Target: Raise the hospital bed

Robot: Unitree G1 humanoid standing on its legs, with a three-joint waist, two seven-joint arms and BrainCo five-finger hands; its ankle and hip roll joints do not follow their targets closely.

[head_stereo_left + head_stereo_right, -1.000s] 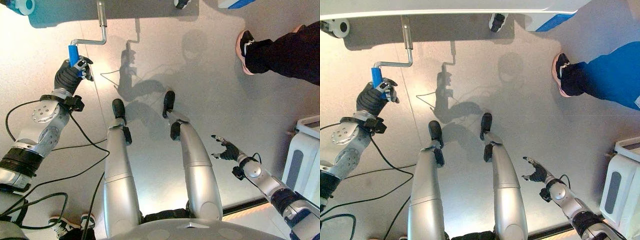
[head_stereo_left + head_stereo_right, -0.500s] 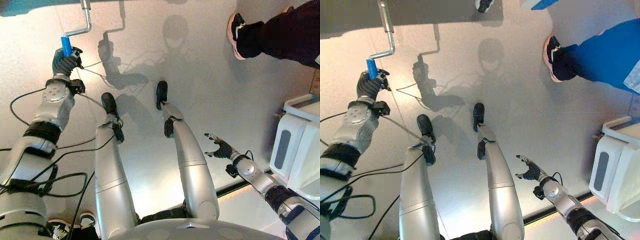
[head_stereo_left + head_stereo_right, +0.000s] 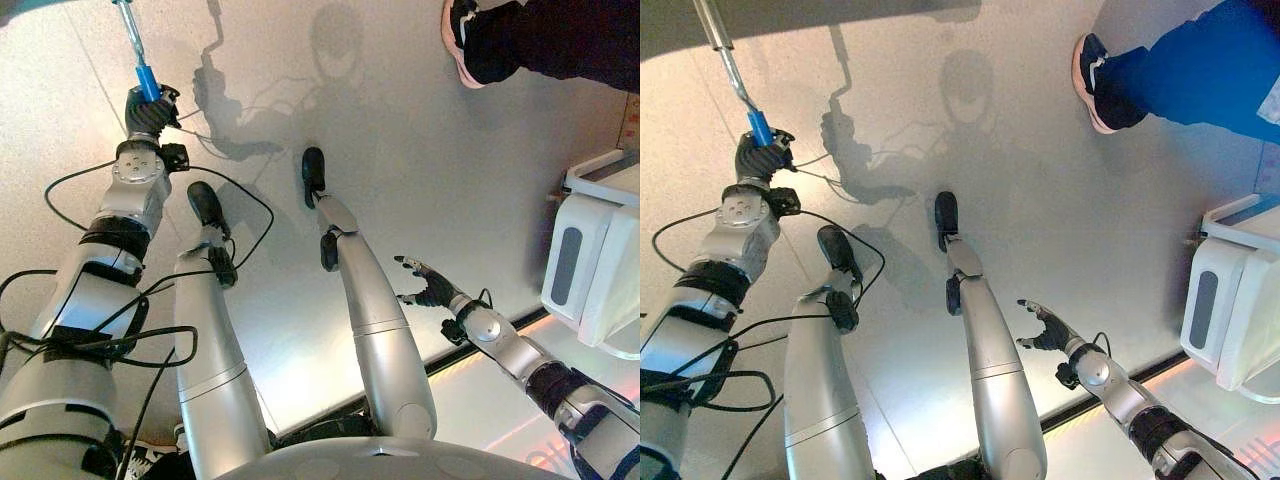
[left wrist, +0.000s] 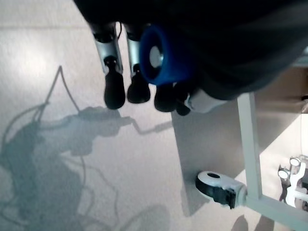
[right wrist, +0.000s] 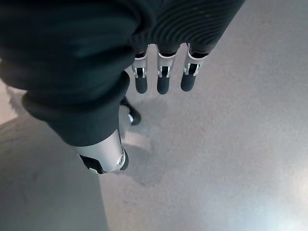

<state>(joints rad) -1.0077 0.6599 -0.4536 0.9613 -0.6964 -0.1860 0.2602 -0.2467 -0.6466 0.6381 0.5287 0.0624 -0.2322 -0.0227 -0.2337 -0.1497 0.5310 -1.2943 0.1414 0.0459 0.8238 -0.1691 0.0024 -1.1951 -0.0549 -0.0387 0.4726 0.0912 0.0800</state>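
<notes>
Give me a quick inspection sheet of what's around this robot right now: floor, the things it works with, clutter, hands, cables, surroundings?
Surface: grey floor, glossy, with shadows on it.
Job's things: crank, a metal rod ending in a blue grip; bed frame with a caster.
Clutter: nothing seen.
Hands: left hand curled round the blue grip; right hand open, holding nothing, low beside the robot.
Cables: nothing seen apart from the robot's own.
Surroundings: a person's shoe and leg at the upper right; a white unit at the right edge.
</notes>
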